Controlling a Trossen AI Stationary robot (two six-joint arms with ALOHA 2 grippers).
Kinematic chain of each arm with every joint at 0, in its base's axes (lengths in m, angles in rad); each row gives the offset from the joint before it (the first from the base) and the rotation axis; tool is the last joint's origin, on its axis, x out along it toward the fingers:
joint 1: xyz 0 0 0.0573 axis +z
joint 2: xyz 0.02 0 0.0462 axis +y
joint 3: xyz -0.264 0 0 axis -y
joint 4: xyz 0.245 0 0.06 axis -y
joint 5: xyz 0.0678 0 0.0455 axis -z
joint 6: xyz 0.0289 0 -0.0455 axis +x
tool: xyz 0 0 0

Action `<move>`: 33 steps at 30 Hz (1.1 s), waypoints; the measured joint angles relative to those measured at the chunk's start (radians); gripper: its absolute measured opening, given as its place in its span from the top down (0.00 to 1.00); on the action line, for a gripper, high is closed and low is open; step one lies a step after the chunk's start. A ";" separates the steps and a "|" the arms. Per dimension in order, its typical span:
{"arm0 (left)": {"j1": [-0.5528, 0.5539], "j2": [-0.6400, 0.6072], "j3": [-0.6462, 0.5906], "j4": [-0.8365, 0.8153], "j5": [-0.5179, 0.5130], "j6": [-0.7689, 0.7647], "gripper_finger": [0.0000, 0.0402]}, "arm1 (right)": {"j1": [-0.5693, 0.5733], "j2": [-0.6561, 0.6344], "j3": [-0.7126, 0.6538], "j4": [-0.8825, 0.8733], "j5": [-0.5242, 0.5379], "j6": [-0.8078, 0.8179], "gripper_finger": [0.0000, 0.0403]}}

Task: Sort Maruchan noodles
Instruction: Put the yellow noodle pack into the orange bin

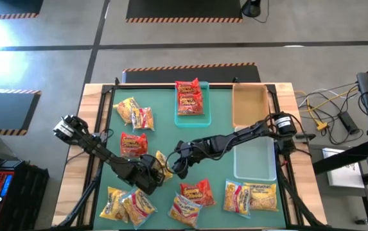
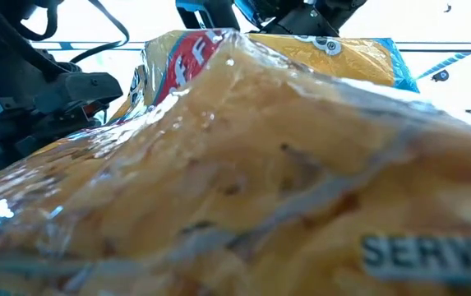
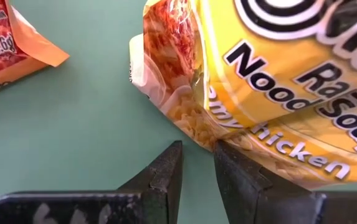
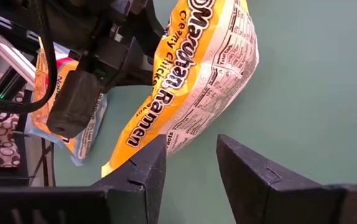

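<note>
A yellow Creamy Chicken ramen packet [image 1: 162, 163] stands tilted on the green mat between both pincers. The left pincer [image 3: 197, 165], slightly parted, touches its edge; the right pincer [image 4: 190, 155] gapes just beside it, holding nothing.

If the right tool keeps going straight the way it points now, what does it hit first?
Most likely the yellow Creamy Chicken ramen packet, right ahead of the right tool, whose fingers stand apart. The left tool sits just beyond the packet, though depth is hard to judge.

Robotics lab: hazard-striped floor tape [image 1: 189, 66], loose cables [image 1: 328, 106] beside the table [image 1: 94, 96].
</note>
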 joint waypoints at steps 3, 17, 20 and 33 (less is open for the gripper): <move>0.002 0.000 0.000 0.001 0.000 -0.006 0.81 | -0.001 -0.001 0.000 0.010 -0.006 0.018 0.67; 0.007 -0.001 -0.004 0.008 -0.018 -0.029 0.81 | -0.027 -0.004 0.053 0.002 -0.038 0.016 0.46; 0.008 -0.001 -0.004 0.008 -0.025 -0.036 0.81 | -0.030 -0.004 0.052 -0.033 0.002 0.028 0.42; 0.025 -0.001 -0.005 0.012 -0.039 -0.040 0.81 | -0.029 0.000 0.052 -0.023 0.082 0.118 0.40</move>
